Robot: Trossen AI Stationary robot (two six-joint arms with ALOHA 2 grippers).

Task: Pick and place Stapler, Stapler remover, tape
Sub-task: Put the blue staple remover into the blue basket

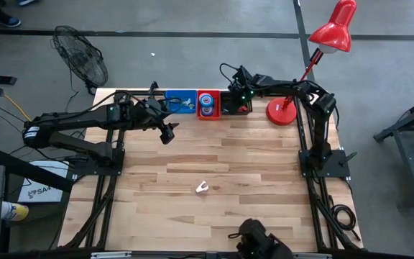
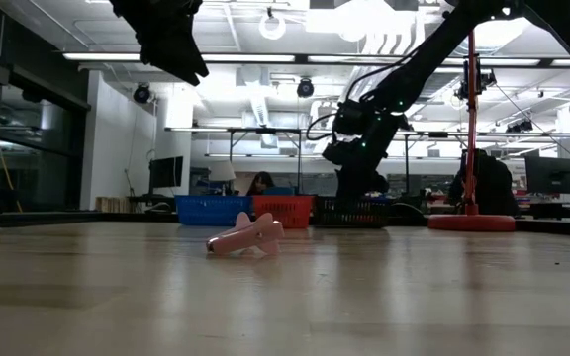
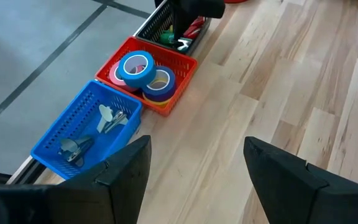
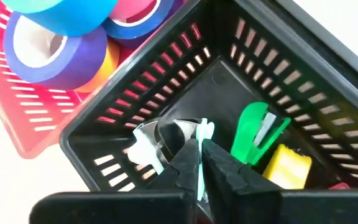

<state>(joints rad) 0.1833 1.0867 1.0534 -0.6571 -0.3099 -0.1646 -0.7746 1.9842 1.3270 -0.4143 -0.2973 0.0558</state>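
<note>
Stapler remover [image 4: 166, 146] inside black basket [image 4: 328, 93] at tabletop's far edge, pinched between pressed-together fingers of right hand [image 4: 202, 165], green stapler [image 4: 257, 132] just beside, left hand [image 3: 194, 168] partly open, empty, above tabletop [image 3: 278, 81] near blue basket [image 3: 61, 134].

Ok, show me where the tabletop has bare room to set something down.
Bare wood spreads around the pale stapler remover, from the table's near edge up to the basket row. Crowded along the far edge: blue plastic basket, red plastic basket, black plastic basket, red lamp base.
</note>
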